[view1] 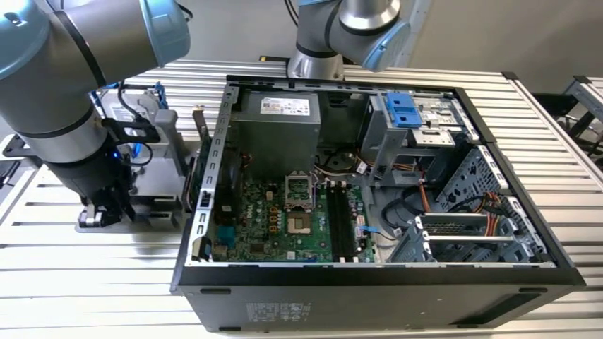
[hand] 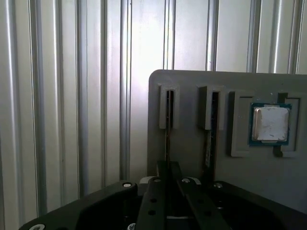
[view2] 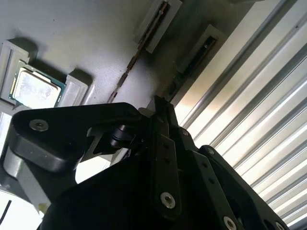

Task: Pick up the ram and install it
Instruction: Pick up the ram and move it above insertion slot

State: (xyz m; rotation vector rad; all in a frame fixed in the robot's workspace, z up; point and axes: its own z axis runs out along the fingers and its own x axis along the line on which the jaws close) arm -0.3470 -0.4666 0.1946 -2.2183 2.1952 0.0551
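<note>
Two rams stand on edge in a grey holder tray, each seen edge-on. In both wrist views my gripper sits at the ram farther from the processor, its black fingers close together on either side of the thin board. The other ram stands free beside it. In the exterior view my gripper is low over the tray, at the exterior view's left of the open computer case. The black motherboard slots lie inside the case.
A square silver processor lies in a pocket of the same tray. The tray and case rest on a ribbed metal table. Inside the case are a grey power supply, a blue-tabbed drive cage and cables.
</note>
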